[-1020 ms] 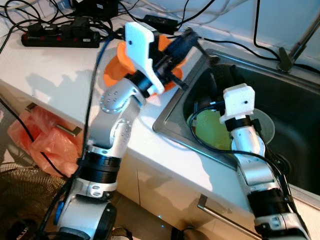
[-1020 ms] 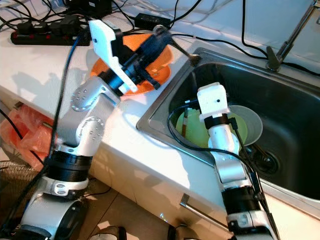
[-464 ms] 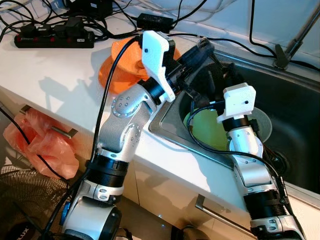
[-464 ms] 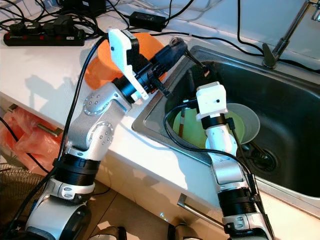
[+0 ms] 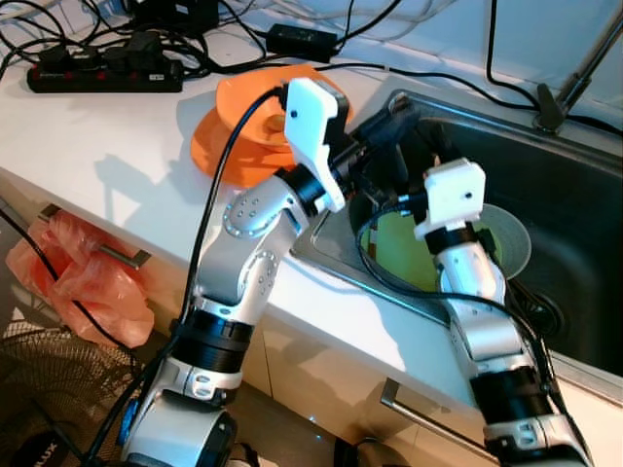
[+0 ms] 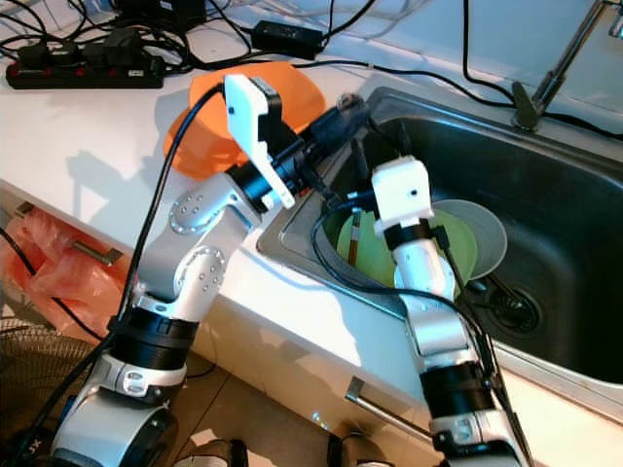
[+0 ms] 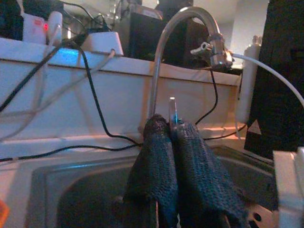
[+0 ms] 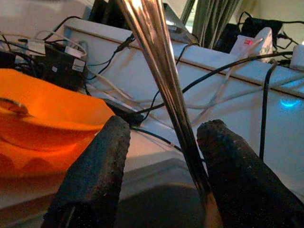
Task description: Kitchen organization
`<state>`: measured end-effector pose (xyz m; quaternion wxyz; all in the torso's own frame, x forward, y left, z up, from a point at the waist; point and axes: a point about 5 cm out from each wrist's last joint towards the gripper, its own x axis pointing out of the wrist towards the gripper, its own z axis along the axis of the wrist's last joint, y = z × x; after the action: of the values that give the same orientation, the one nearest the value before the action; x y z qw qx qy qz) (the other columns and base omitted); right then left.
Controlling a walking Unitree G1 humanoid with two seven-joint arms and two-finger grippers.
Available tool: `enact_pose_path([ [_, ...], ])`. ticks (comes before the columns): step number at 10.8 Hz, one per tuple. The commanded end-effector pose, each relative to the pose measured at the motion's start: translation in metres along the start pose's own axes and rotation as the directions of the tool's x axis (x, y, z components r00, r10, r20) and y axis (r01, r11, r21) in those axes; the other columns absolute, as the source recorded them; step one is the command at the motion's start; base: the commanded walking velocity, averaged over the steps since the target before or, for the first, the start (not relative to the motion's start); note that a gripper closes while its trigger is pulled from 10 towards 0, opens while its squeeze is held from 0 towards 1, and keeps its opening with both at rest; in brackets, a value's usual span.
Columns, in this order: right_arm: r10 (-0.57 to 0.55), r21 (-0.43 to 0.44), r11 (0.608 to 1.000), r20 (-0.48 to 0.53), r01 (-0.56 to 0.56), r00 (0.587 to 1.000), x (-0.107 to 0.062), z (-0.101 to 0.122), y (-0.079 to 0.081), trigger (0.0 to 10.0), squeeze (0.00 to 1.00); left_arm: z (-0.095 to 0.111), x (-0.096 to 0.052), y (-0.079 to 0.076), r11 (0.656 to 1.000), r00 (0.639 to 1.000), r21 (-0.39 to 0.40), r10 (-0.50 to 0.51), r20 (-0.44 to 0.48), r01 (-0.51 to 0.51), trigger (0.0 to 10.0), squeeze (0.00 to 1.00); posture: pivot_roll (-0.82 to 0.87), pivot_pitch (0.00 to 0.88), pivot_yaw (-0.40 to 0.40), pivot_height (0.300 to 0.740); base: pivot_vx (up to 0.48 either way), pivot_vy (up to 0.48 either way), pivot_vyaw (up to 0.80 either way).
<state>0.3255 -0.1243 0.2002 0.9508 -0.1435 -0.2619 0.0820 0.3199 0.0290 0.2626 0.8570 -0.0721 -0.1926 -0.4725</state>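
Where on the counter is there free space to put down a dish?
Free: the white counter between the power strip and the orange plates, toward its front edge. Crowded: the back by the cables, and the sink, holding both pincers and dishes.

The sink (image 5: 574,209) is brushed metal with a dull grey sheen, darker in its basin. The counter (image 5: 107,146) has a smooth, pale, faintly glossy surface. On it the orange plates (image 5: 238,122) look like smooth matt plastic. Inside the sink a green plate (image 5: 404,255) and a grey plate (image 5: 511,243) look smooth and slightly glossy. The curved tap (image 7: 164,61) is polished chrome, and the slim rod (image 8: 164,71) between the right hand's fingers (image 8: 92,175) is mirror-bright metal. Both hands' fingers have rough, black, woven-looking pads (image 7: 156,175). The arms are satin silver metal with glossy white plastic housings (image 6: 399,190). A crinkled orange-pink plastic bag (image 5: 83,282) hangs from a metal drawer handle (image 5: 122,255).
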Motion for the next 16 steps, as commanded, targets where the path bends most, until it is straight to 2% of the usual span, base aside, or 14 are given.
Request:
enact_pose_path([
  [1, 0.017, -0.010, 1.000, -0.012, -0.017, 1.000, 0.003, 0.000, -0.001, 10.0, 0.00, 0.001, 0.002, -0.007, 0.999, 1.000, 0.008, -0.031, 0.004, 0.031, 10.0, 0.00, 0.04, 0.141, -0.020, 0.740, 0.000, 0.000, 0.00],
  [7, 0.016, -0.027, 0.999, -0.050, -0.018, 0.999, 0.014, -0.001, -0.009, 10.0, 0.00, -0.005, 0.000, -0.006, 0.999, 1.000, 0.033, -0.017, -0.021, 0.017, 10.0, 0.00, 0.03, 0.137, -0.033, 0.740, 0.000, 0.000, 0.00],
  [13, 0.024, -0.034, 0.999, -0.107, -0.027, 0.994, 0.010, -0.011, -0.011, 10.0, 0.00, -0.003, -0.007, 0.007, 0.995, 0.998, 0.081, 0.053, -0.016, -0.052, 10.0, 0.00, 0.03, 0.117, -0.033, 0.740, 0.000, 0.000, 0.00],
  [16, 0.036, -0.036, 0.999, -0.114, -0.041, 0.993, 0.010, -0.012, -0.009, 10.0, 0.00, -0.004, -0.006, 0.006, 0.995, 0.999, 0.084, 0.052, -0.014, -0.051, 10.0, 0.00, 0.04, 0.110, -0.037, 0.740, 0.000, 0.000, 0.00],
])
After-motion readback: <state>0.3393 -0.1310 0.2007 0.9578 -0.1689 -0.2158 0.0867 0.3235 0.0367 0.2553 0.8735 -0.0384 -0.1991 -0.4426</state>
